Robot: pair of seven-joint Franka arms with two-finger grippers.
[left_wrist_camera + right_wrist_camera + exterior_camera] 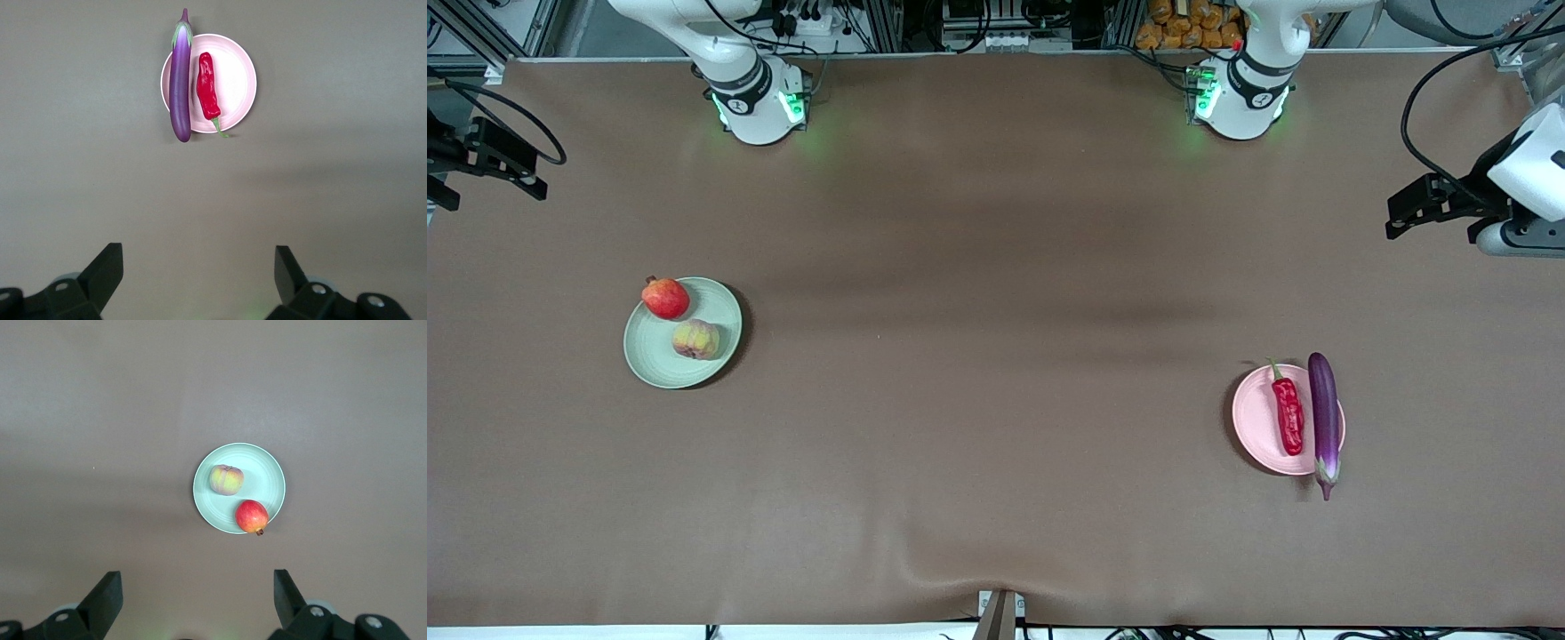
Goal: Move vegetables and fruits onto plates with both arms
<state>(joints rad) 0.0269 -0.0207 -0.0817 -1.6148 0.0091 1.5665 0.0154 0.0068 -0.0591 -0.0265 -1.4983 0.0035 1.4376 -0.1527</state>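
The pale green plate [660, 360] lies toward the right arm's end of the table and holds the round red fruit [665, 298] and the peach [695, 339]. The pale pink plate [1258, 427] lies toward the left arm's end and holds the red chili [1288, 416]. The purple eggplant [1324, 422] rests along that plate's rim, its stem end overhanging nearer the front camera. My left gripper [198, 257] is open and empty, high over the table, with the eggplant [179, 87], chili [207, 87] and pink plate [237, 80] below. My right gripper [198, 583] is open and empty, high over the green plate [263, 475], peach [227, 480] and red fruit [251, 516].
Brown cloth [996, 356] covers the table. My black grippers hang at the table's ends [494, 156] [1440, 200], with the left arm's white wrist [1534, 173] beside the one at the left arm's end. Both arm bases [760, 102] [1240, 98] stand along the edge farthest from the front camera.
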